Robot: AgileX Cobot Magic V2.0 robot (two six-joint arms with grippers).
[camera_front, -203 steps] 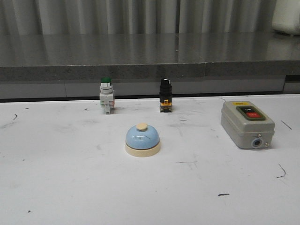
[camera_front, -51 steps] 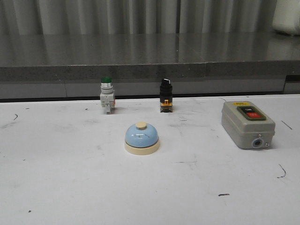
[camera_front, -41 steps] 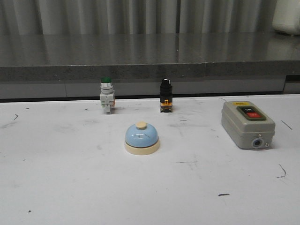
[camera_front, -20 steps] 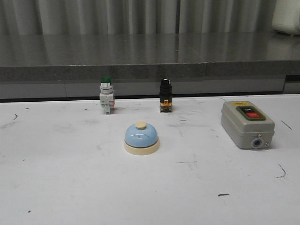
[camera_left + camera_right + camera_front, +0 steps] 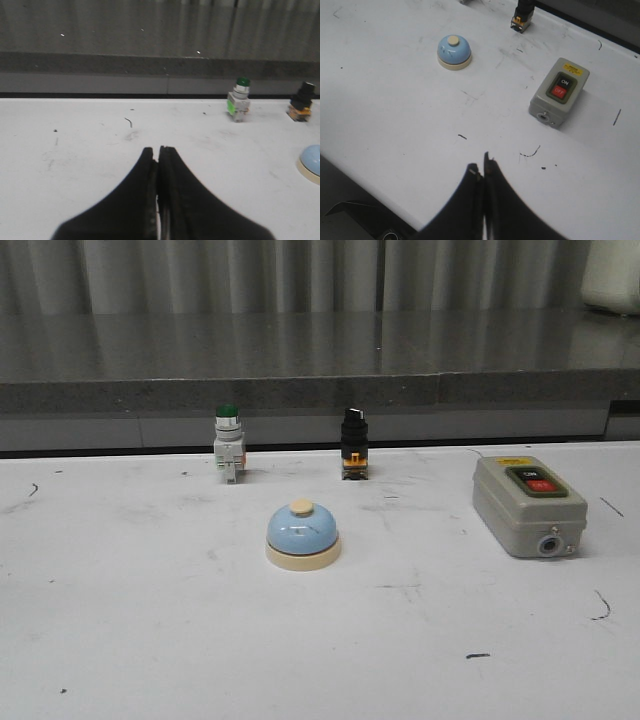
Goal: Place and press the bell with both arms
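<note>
The light-blue bell (image 5: 303, 536) with cream base and cream button stands upright on the white table near its middle. It also shows in the right wrist view (image 5: 454, 51) and, cut off by the picture's edge, in the left wrist view (image 5: 311, 160). My left gripper (image 5: 158, 149) is shut and empty, above the table well to the bell's left. My right gripper (image 5: 481, 163) is shut and empty, high above the table's front part, far from the bell. Neither gripper shows in the front view.
A green-capped push button (image 5: 228, 443) and a black selector switch (image 5: 353, 443) stand at the table's back. A grey switch box (image 5: 528, 503) with black and red buttons lies at the right. A dark ledge (image 5: 320, 390) runs behind the table.
The bell sits a touch further left than five seconds ago. Over the last second nothing on the table has visibly moved.
</note>
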